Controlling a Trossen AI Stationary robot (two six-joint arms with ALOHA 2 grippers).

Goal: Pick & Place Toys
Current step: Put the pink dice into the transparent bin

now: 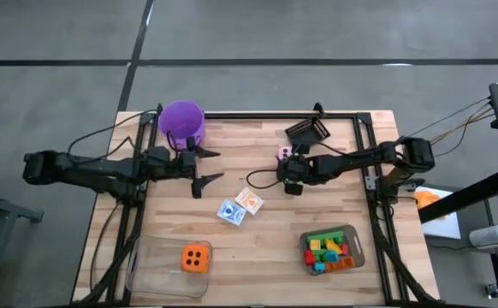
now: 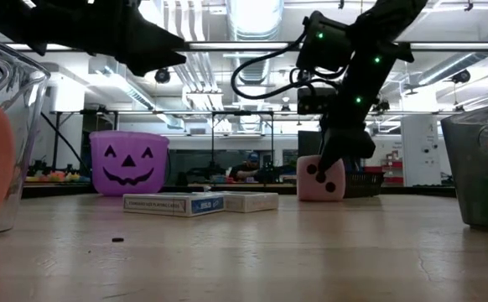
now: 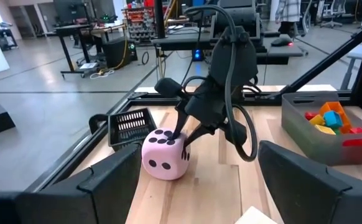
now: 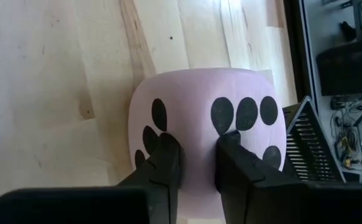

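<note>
A pink dotted die (image 1: 282, 153) stands on the table near its far middle, and shows in the low view (image 2: 321, 178) and the left wrist view (image 3: 163, 154). My right gripper (image 1: 288, 164) comes down on its top, fingers close together (image 4: 198, 163). My left gripper (image 1: 208, 168) hangs open and empty above the table beside the purple bucket (image 1: 182, 121). Two card packs, one white-blue and one white-orange, lie flat mid-table. An orange die (image 1: 195, 258) sits in a clear bin. Coloured bricks (image 1: 327, 251) fill the grey tray (image 1: 354, 239). My right gripper has its two fingertips (image 4: 168, 152) on the pink die's top (image 4: 196, 130), with a narrow strip of pink between them. The fingers come from above, slanting from the table's right. The die sits upright, its bottom on the table (image 2: 321, 198).
A clear plastic bin (image 1: 146, 272) stands at the near left. A small black basket (image 1: 307, 131) lies just beyond the pink die. Black frame rails (image 1: 257, 115) run along the table's far and side edges. Bare wood lies near the table's near middle.
</note>
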